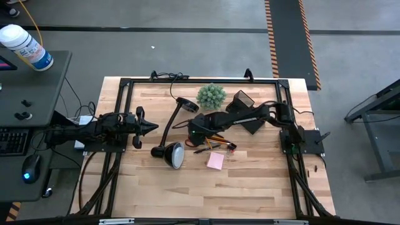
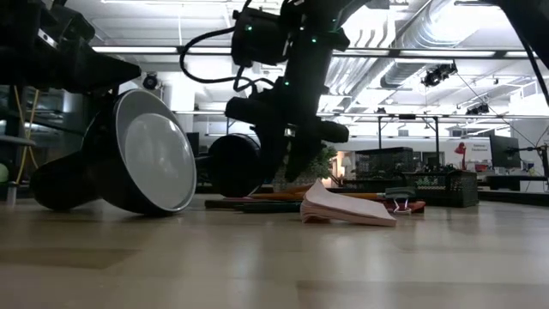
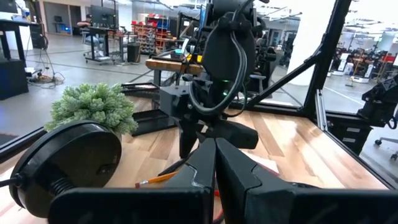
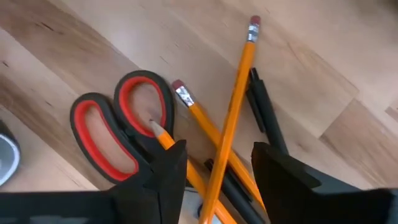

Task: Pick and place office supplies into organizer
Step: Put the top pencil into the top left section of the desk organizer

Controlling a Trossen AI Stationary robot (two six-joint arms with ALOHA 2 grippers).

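Note:
My right gripper (image 4: pixel 219 149) (image 1: pixel 199 132) is open and points down over a crossed heap of orange pencils (image 4: pixel 233 118) and a dark pen (image 4: pixel 264 115). Its fingers stand on either side of the heap and touch nothing that I can see. The red-handled scissors (image 4: pixel 121 124) lie flat on the table beside the pencils. The pink sticky-note pad (image 1: pixel 215 161) (image 2: pixel 343 209) lies nearer the near edge with one side raised. The dark organizer (image 1: pixel 242 100) stands by the far edge. My left gripper (image 3: pixel 216 163) (image 1: pixel 150 127) is shut and waits to the left of the lamp.
A black gooseneck lamp lies on the table, its round head (image 1: pixel 175 154) (image 2: pixel 150 154) to the left of the supplies and its base (image 1: pixel 186 105) farther back. A round green plant (image 1: pixel 211 95) stands at the far edge. Bare wood (image 1: pixel 250 187) runs along the near side.

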